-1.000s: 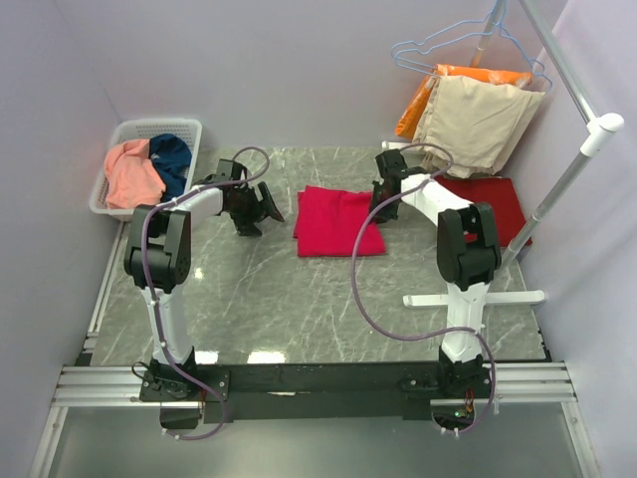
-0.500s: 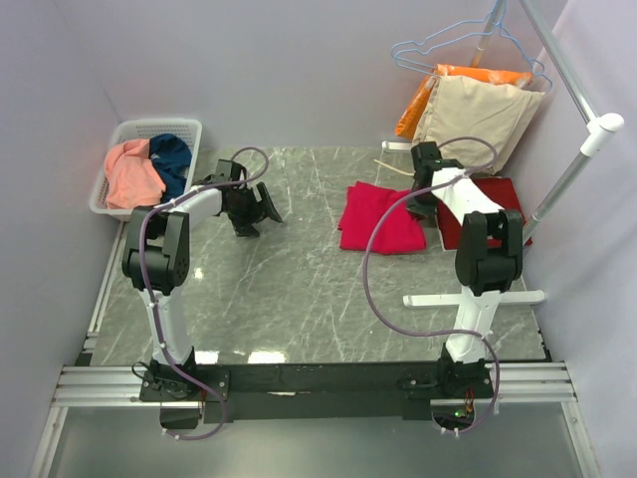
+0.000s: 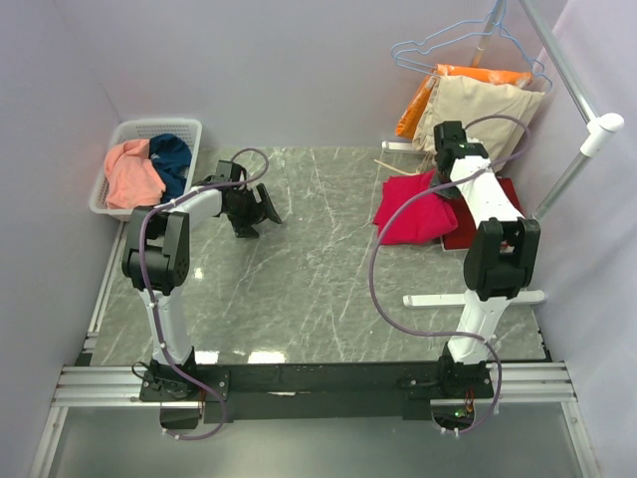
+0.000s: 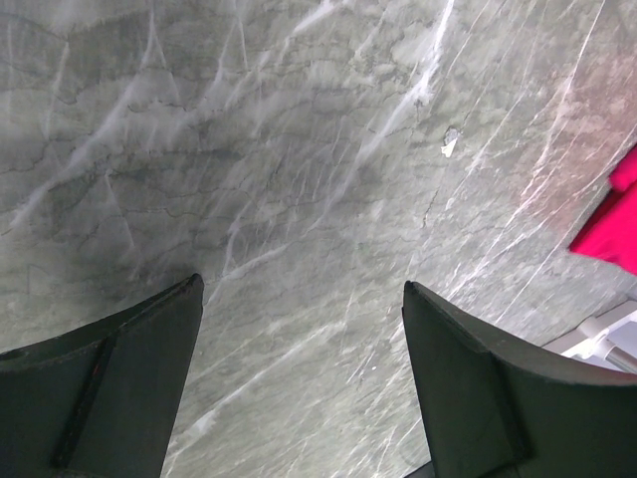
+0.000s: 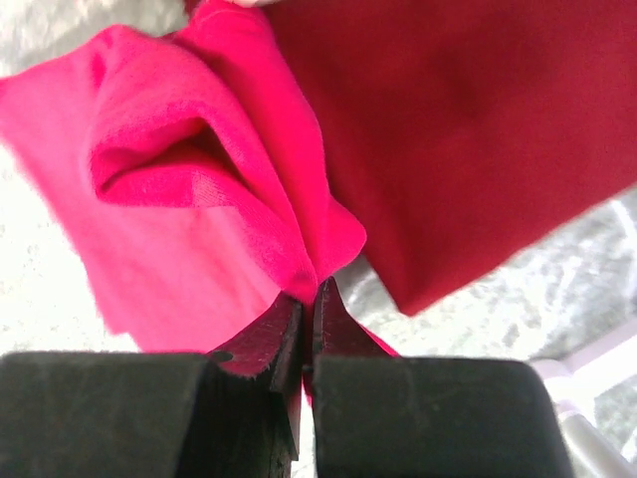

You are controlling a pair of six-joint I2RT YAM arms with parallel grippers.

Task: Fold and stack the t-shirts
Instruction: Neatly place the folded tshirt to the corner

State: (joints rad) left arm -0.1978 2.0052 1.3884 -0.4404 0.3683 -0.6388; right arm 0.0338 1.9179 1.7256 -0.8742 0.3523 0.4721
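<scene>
Top external view shows you the grey marble table first, with a white rack standing along its right side. A beige garment and an orange garment hang from the rack on wire hangers over the far right corner. At the far left corner you have a white basket holding two bunched shirts side by side, the pink shirt on the left and the teal shirt on the right. On the right of the table the dark red shirt lies flat. The crimson shirt hangs lifted from your right gripper, and its right part is over the dark red one's edge. Your right gripper is above that overlap. In the right wrist view its jaws are pressed together on a raised fold of the crimson shirt, with cloth pinched between the tips. Your left gripper is well apart from both red shirts, over bare marble left of centre. Its jaws are spread wide and have hold of nothing, and only tabletop shows between the fingers.
</scene>
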